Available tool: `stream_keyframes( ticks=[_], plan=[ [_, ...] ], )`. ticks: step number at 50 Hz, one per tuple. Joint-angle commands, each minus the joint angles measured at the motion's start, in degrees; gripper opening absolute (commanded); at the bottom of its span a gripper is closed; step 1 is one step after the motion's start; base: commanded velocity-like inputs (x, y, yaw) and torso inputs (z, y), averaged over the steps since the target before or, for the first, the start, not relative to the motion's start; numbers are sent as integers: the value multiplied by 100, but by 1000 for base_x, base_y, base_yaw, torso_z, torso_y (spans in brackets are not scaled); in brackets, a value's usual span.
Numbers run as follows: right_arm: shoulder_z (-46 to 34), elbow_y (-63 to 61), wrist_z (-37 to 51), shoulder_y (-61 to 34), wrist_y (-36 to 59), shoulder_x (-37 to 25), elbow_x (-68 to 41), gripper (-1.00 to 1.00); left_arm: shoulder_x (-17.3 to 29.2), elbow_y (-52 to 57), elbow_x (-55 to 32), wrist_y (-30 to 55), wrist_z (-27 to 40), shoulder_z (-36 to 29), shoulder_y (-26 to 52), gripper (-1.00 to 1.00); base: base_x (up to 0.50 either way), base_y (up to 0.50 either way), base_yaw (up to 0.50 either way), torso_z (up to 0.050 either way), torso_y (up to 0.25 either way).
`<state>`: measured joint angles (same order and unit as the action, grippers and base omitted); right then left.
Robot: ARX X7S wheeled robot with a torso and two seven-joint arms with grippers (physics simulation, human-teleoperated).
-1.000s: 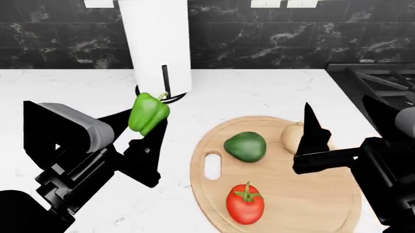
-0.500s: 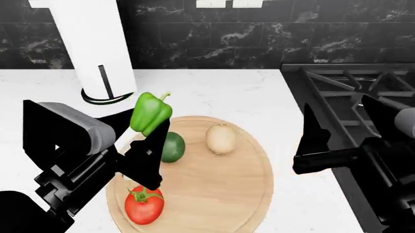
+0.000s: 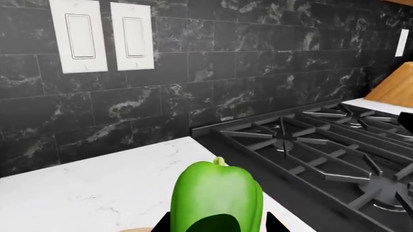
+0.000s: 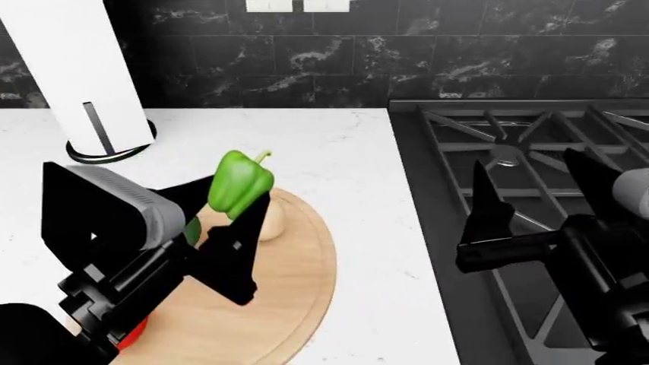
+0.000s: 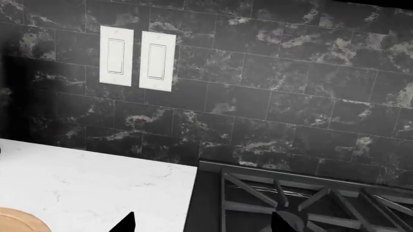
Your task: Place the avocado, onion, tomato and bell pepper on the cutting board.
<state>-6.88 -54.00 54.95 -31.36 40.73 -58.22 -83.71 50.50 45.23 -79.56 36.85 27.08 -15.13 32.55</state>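
Pinching the bell pepper (image 4: 239, 182) aloft, the left gripper (image 4: 235, 220) hangs over the cutting board (image 4: 294, 289) beside the onion (image 4: 267, 220) — next, lower and release — right gripper (image 4: 527, 205) spread, empty.

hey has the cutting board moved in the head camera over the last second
Only in the picture. The cutting board slid left, but so did the paper towel roll, so the camera turned, not the board.
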Motion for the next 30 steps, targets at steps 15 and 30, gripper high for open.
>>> stream_keyframes(
  ticks=[15,30],
  plan=[
    [-255,156,-196,-254,129,196,121,100,316,103,-364,235,123,-94,-39,-100,0,0,0,0,1],
    [-300,271,-431,-239,93,272,288,100,622,235,-1263,431,504,-121,266,-100,0,0,0,0,0]
  ],
)
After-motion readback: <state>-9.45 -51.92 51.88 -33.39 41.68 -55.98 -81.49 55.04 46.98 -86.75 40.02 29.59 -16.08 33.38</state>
